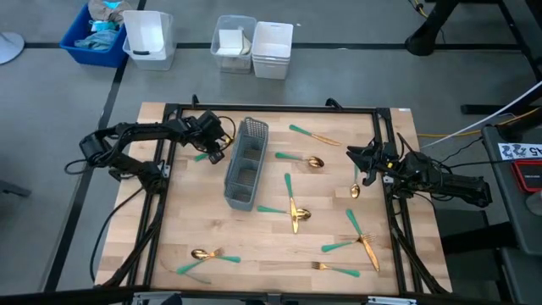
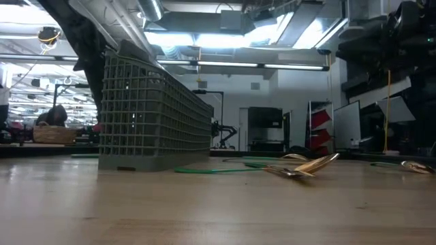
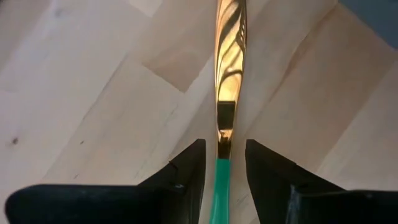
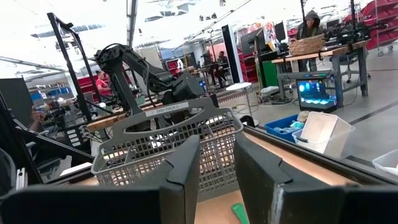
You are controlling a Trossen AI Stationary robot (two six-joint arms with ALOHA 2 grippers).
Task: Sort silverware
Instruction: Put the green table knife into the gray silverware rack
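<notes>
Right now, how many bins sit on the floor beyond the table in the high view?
4, in a row: a blue bin at the left arm's end, a white tub beside it, then a grey bin against a white stack. None seems hidden.

Pale matt wood grain is showing across the tabletop (image 1: 271, 246). Silverware (image 3: 227, 68) is gleaming with polished gold metal heads and smooth teal handles. The caddy (image 1: 246, 163) is presenting dull grey mesh; the left claw (image 3: 222, 163) is appearing matt black.
</notes>
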